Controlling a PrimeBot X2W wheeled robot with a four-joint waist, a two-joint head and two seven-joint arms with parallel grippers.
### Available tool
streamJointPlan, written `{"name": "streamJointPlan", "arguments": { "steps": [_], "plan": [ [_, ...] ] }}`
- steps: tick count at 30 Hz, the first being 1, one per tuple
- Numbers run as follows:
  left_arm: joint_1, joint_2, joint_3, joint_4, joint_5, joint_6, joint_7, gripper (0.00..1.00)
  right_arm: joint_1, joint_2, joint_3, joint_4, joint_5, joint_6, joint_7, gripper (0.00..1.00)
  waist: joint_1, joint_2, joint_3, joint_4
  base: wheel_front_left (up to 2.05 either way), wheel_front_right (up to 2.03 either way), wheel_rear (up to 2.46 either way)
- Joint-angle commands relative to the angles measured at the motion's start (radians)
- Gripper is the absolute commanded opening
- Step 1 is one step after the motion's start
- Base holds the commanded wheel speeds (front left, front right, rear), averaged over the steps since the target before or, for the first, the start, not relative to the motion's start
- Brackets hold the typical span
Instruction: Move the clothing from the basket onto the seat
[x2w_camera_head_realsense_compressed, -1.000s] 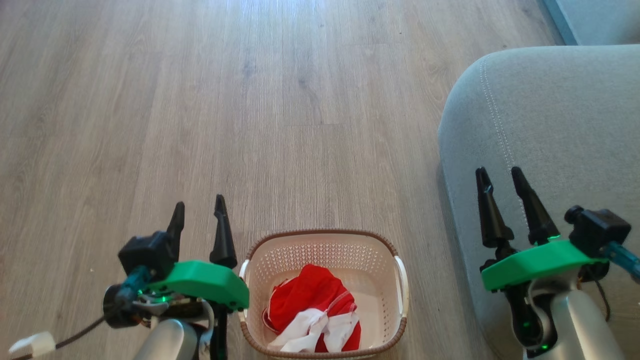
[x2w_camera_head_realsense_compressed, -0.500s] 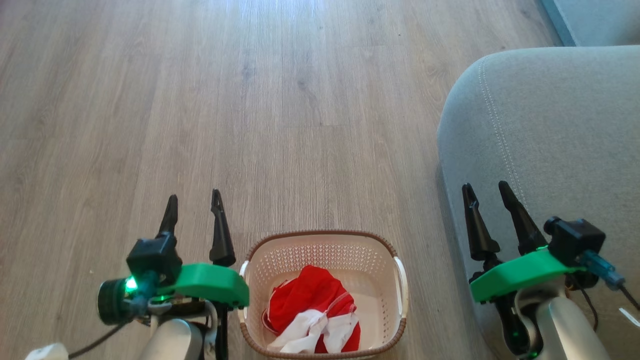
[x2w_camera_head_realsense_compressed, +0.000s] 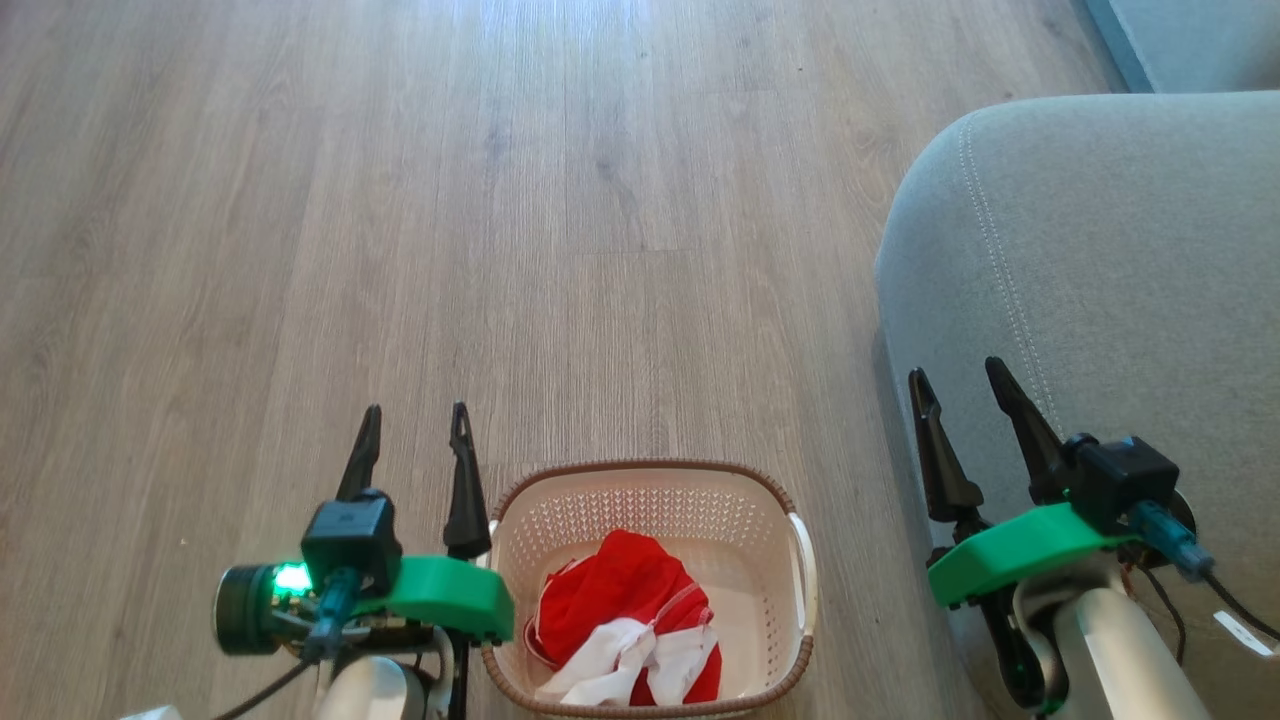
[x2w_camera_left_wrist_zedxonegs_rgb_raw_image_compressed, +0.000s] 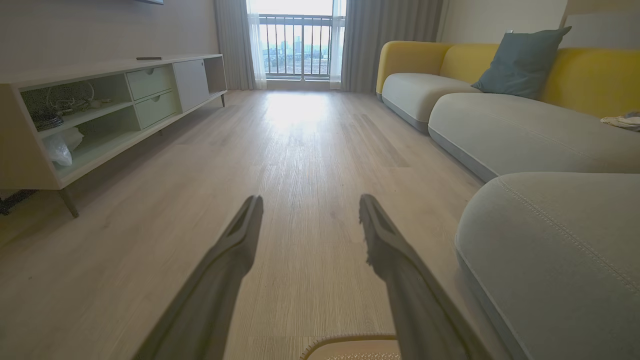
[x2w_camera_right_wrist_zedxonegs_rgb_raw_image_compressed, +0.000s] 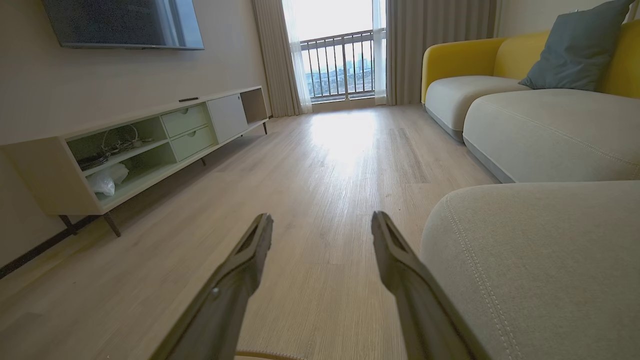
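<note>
Clothing (x2w_camera_head_realsense_compressed: 625, 625) lay heaped inside the basket (x2w_camera_head_realsense_compressed: 648, 467) at the bottom centre of the head view. Bright red fabric was bunched at the top of the heap. White parts and a pale stitched hem showed along its lower edge. The basket was cream, with perforated walls, a brown woven-look rim and white side handles. It stood on the wooden floor (x2w_camera_head_realsense_compressed: 600, 200). The seat (x2w_camera_head_realsense_compressed: 1120, 250), a grey-green cushion with a rounded corner and a line of pale stitching, occupied the right of the frame.

The left gripper (x2w_camera_head_realsense_compressed: 416, 407) appeared at lower left, just beside the basket's left rim. Its two dark fingers were spread wide and held nothing. In the left wrist view, bare floor showed between them and a sliver of basket rim lay at the bottom edge. The right gripper (x2w_camera_head_realsense_compressed: 955, 366) appeared at lower right, over the seat's left edge, its fingers likewise spread and empty.

A strip of floor separated the basket's right handle from the side of the seat. Open floor extended across the upper left and centre of the frame. In the wrist views, a low cabinet (x2w_camera_left_wrist_zedxonegs_rgb_raw_image_compressed: 100, 115) lined the left and a yellow-backed sofa (x2w_camera_left_wrist_zedxonegs_rgb_raw_image_compressed: 500, 125) the right, with a wide lane of floor between them.
</note>
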Motion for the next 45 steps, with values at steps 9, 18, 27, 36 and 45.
{"name": "streamJointPlan", "arguments": {
  "steps": [9, 18, 27, 36, 45],
  "plan": [
    [-0.029, -0.014, 0.047, -0.041, 0.099, -0.013, -0.034, 1.00, -0.054, 0.005, 0.030, -0.006, -0.081, 0.000, -0.039, 1.00, 0.0000, 0.0000, 0.001, 0.000, 0.00, 0.00, 0.00],
    [-0.025, -0.014, 0.050, -0.028, 0.015, -0.051, -0.034, 1.00, -0.057, 0.010, 0.024, 0.009, -0.062, 0.000, -0.039, 1.00, 0.0000, 0.0000, 0.002, -0.005, 0.00, 0.00, 0.00],
    [-0.029, -0.015, 0.052, -0.009, -0.008, -0.082, -0.034, 1.00, -0.064, 0.012, 0.023, 0.012, -0.055, 0.000, -0.039, 1.00, 0.0000, 0.0000, 0.009, -0.011, 0.00, 0.00, 0.00],
    [-0.051, -0.015, -0.003, 0.079, -0.035, -0.145, -0.034, 1.00, -0.084, -0.001, -0.019, 0.028, -0.079, 0.000, -0.039, 1.00, 0.0000, 0.0000, 0.084, -0.045, 0.00, 0.00, 0.00],
    [-0.170, -0.015, -0.067, 0.206, -0.049, -0.155, -0.034, 1.00, -0.135, -0.029, -0.065, -0.012, -0.097, 0.000, -0.039, 1.00, 0.0000, 0.0000, 0.279, -0.100, 0.00, 0.00, 0.00]
  ]
}}
